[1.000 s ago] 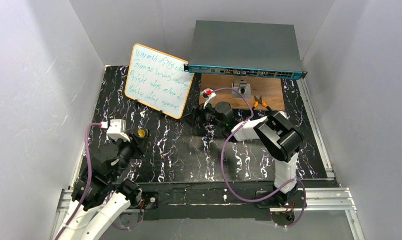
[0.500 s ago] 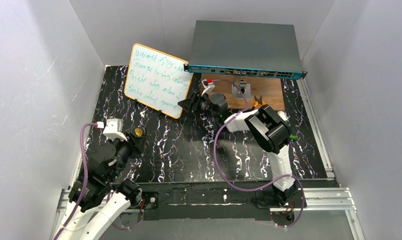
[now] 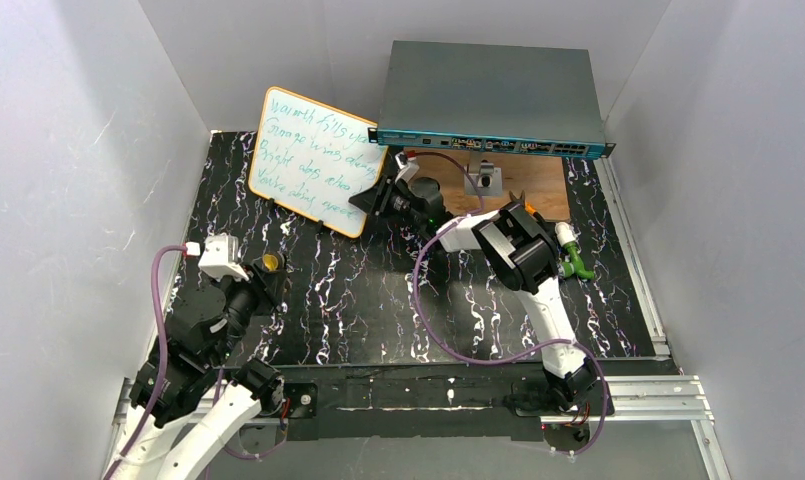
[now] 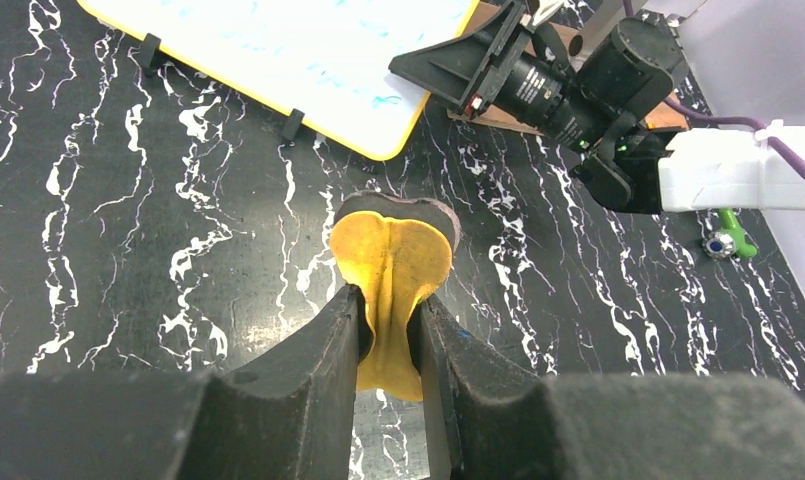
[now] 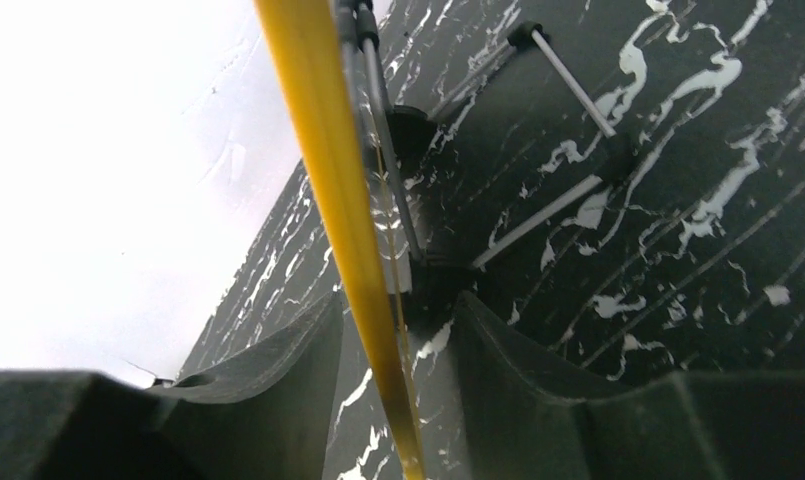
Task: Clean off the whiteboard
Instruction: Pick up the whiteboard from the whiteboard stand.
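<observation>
The whiteboard [image 3: 313,160] is propped up at a tilt on a small stand at the back left of the black marbled table [image 3: 358,300]. Its lower edge is held in black clips [image 4: 293,125]. Its face is covered with lines of green-blue handwriting, and a thin yellow rim [image 5: 328,150] runs round it.

The board's lower right corner is met by the right gripper [image 3: 370,200]. In the right wrist view the yellow rim is seen passing edge-on between the two fingers [image 5: 278,380]. The fingers are partly open, one on each side of the rim, and a narrow gap is visible on each side, so no firm grip on the board is shown. The wire legs of the stand [image 5: 568,70] are seen just behind the rim.

A yellow eraser [image 4: 393,260] with a dark backing is pinched in the left gripper [image 4: 386,300]. The fingers are closed tightly on it, so that it is creased in the middle. This gripper is held over the table in front of the board and well apart from it.

A grey network switch [image 3: 488,95] with a blue front is placed behind the board's right side. A brown wooden board [image 3: 538,180] lies under its front edge. A small green object [image 3: 576,262] lies on the table beside the right arm.
</observation>
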`<action>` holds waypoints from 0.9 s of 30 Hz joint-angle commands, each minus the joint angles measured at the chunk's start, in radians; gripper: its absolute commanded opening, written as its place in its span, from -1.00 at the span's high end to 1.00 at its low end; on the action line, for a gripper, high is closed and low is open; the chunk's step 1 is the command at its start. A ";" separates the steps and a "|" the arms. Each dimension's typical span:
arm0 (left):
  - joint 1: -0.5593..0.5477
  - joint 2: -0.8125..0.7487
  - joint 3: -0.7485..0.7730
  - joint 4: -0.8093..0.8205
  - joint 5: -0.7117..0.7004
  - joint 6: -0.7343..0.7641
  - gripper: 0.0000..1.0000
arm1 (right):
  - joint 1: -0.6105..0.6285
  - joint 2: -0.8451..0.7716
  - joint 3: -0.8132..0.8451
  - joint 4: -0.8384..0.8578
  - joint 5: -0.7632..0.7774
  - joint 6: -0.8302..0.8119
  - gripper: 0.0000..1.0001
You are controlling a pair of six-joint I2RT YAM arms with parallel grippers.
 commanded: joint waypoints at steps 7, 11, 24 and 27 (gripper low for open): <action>0.005 0.038 0.039 -0.015 -0.007 0.025 1.00 | 0.003 0.060 0.133 0.035 -0.056 0.040 0.60; 0.005 0.032 0.037 -0.013 -0.002 0.025 1.00 | 0.001 0.050 0.112 0.129 -0.093 0.107 0.97; 0.005 0.015 0.065 -0.024 0.019 0.031 1.00 | 0.030 0.002 0.152 0.406 -0.194 0.316 0.97; 0.005 0.008 0.067 -0.028 0.023 0.029 1.00 | 0.034 -0.001 0.146 0.416 -0.190 0.312 0.97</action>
